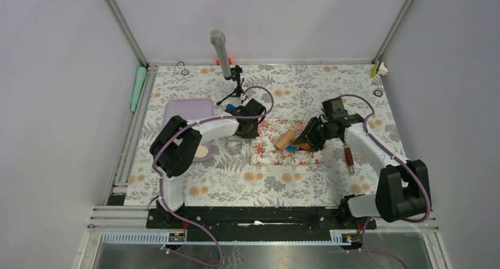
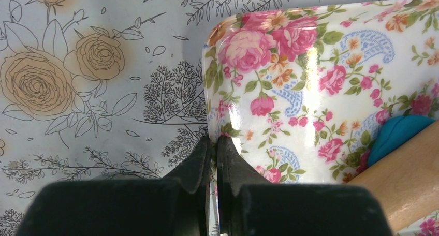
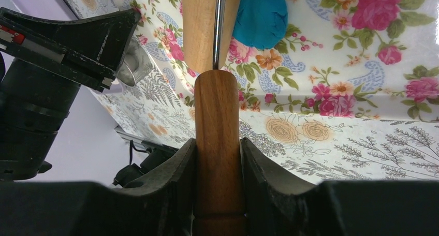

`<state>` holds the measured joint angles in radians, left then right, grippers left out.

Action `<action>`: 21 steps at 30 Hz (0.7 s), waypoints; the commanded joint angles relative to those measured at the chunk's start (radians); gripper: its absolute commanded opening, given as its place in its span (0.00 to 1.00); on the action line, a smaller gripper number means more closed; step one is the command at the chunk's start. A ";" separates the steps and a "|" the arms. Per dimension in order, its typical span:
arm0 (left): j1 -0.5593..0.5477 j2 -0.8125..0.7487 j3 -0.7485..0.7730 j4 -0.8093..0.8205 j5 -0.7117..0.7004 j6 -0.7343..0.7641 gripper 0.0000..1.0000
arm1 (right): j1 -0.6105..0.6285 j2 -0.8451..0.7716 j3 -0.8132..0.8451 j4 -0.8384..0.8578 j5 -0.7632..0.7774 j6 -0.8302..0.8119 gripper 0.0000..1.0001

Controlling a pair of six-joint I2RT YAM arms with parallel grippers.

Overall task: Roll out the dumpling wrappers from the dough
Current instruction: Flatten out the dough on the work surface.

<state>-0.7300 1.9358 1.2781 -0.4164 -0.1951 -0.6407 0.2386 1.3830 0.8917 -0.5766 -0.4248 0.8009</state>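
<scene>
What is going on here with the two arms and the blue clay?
The right gripper is closed on the dark handle of a wooden roller. The roller's drum lies right beside a lump of blue dough on the floral mat. The left gripper is shut on the mat's left edge, apparently to keep it from sliding. The dough is a thick lump, not yet rolled flat.

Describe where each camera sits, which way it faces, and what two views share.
Top external: above and behind the bases, looking down at the table; both arms show.
Left wrist: looking along the shut left end effector pinching the floral mat edge.
Right wrist: looking along the right end effector gripping the roller handle.
Both wrist views share the mat, roller and dough.
</scene>
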 commanded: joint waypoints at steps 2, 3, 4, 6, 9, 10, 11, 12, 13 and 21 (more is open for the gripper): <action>-0.014 -0.017 -0.045 -0.088 0.031 0.032 0.00 | -0.007 0.082 -0.098 -0.024 0.287 0.012 0.00; -0.014 -0.015 -0.044 -0.088 0.034 0.034 0.00 | -0.007 0.089 -0.092 -0.019 0.286 0.011 0.00; -0.013 -0.014 -0.043 -0.088 0.038 0.035 0.00 | -0.007 0.098 -0.084 -0.018 0.289 0.010 0.00; -0.014 -0.015 -0.047 -0.084 0.046 0.042 0.00 | -0.006 0.118 -0.069 -0.010 0.295 0.005 0.00; -0.013 -0.020 -0.049 -0.085 0.041 0.048 0.00 | -0.006 0.149 -0.071 0.006 0.292 0.000 0.00; -0.014 -0.023 -0.049 -0.085 0.038 0.050 0.00 | -0.007 0.157 -0.075 0.013 0.291 0.001 0.00; -0.013 -0.024 -0.049 -0.085 0.036 0.053 0.00 | -0.007 0.163 -0.077 0.019 0.291 0.001 0.00; -0.014 -0.024 -0.049 -0.085 0.034 0.052 0.00 | -0.007 0.169 -0.078 0.028 0.290 0.002 0.00; -0.014 -0.025 -0.050 -0.082 0.034 0.052 0.00 | -0.007 0.174 -0.079 0.036 0.285 0.001 0.00; -0.014 -0.029 -0.060 -0.071 0.046 0.050 0.00 | -0.007 0.205 -0.090 0.069 0.258 -0.003 0.00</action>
<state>-0.7216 1.9190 1.2514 -0.3973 -0.2028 -0.6411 0.2413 1.5059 0.8806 -0.3309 -0.4786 0.8082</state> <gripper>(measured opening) 0.040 0.394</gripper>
